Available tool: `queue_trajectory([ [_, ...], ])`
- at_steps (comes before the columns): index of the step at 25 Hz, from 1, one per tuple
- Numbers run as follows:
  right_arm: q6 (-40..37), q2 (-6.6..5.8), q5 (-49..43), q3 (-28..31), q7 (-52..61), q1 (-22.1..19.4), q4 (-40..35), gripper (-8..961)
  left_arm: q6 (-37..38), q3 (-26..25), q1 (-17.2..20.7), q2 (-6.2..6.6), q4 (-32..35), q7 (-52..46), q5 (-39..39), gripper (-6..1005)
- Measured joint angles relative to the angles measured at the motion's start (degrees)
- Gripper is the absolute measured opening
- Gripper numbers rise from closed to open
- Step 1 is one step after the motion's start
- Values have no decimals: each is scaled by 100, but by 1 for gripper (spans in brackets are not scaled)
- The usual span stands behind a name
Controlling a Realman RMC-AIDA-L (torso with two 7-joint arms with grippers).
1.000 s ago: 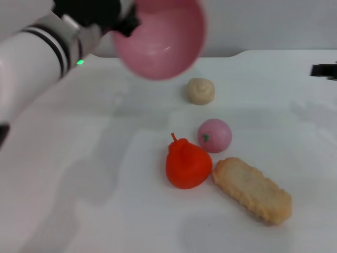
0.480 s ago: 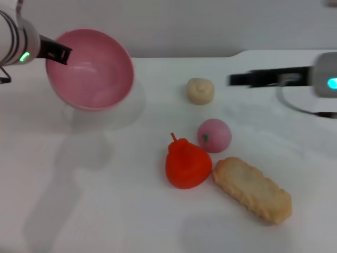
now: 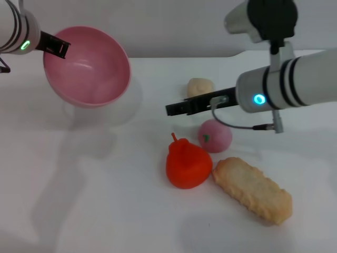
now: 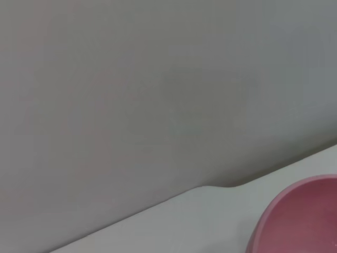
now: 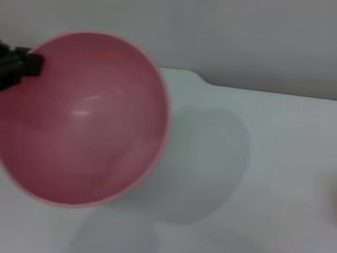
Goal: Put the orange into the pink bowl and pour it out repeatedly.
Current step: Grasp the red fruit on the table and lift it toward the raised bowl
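Note:
The orange (image 3: pixel 187 164) lies on the white table (image 3: pixel 105 200) at centre, stem up. My left gripper (image 3: pixel 54 46) is shut on the rim of the pink bowl (image 3: pixel 87 66) and holds it tilted in the air at the far left, its empty inside facing the middle. The bowl also shows in the left wrist view (image 4: pixel 300 216) and the right wrist view (image 5: pixel 79 116). My right gripper (image 3: pixel 178 108) reaches in from the right and hovers above and behind the orange, apart from it, with nothing seen in it.
A beige bun (image 3: pixel 200 86) sits behind the right gripper. A small pink ball (image 3: pixel 215 135) lies right of the orange. A breaded cutlet (image 3: pixel 253 190) lies at the front right. The grey wall (image 3: pixel 174 26) runs behind the table's far edge.
The left arm carried the bowl from high centre to the far left and lower. The right arm swung in from the right edge to above the orange.

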Motion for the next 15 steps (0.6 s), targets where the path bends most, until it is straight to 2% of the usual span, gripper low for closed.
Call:
queue_trajectory([
  [6, -199, 13, 215, -370, 7, 63, 290, 670, -10, -13, -144, 2, -144, 42, 9, 45],
  [15, -338, 20, 541, -613, 12, 123, 694, 662, -3, 32, -160, 2, -154, 42, 17, 46],
])
